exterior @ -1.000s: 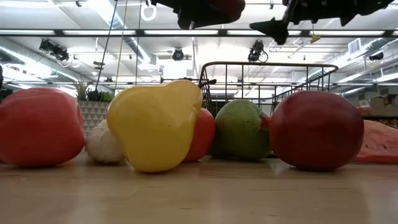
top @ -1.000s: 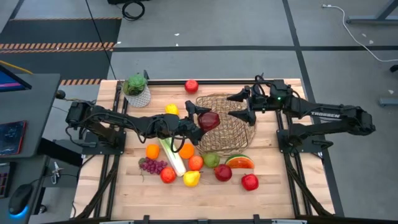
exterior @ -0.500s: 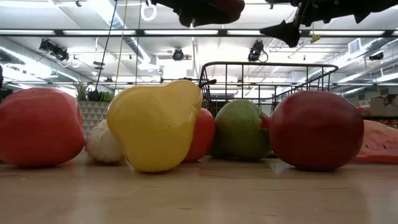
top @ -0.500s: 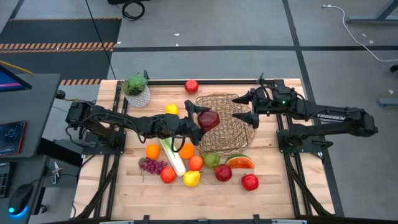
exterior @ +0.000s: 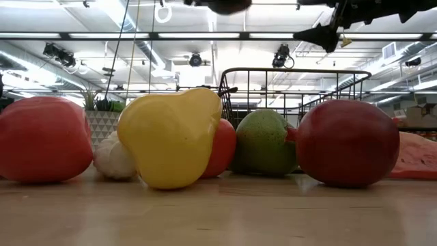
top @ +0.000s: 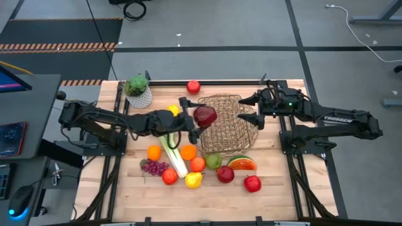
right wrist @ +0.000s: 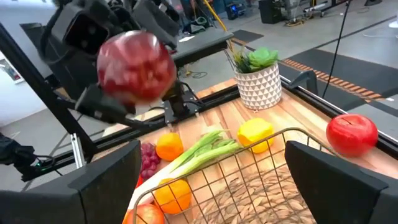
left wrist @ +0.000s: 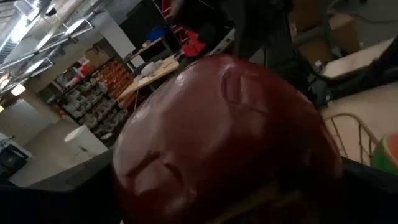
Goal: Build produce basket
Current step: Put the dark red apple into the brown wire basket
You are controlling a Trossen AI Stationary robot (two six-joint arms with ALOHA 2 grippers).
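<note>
Since a second ago the left gripper [top: 192, 119] has pulled back slightly toward the table's left edge, keeping its dark red toy apple [top: 205, 116] just over the basket's left rim.

High view: the rectangular wire basket [top: 233, 129] sits right of the table's centre, with nothing visible in it. The left gripper's jaws stand wide around the apple. The right gripper [top: 250, 108] hovers over the basket's far right rim, jaws spread and empty. Most remaining produce lies toward the near edge. White lettering on the right arm reads "TROSSEN".

Low view: no writing legible.

Left wrist view: the apple [left wrist: 224, 140] fills the frame.

Right wrist view: the apple [right wrist: 137, 67] hangs outside the basket rim [right wrist: 205, 165].

Risk, as judged: released here, the apple could strike the rim and roll off among the loose fruit; both arms converging over the basket could collide.
</note>
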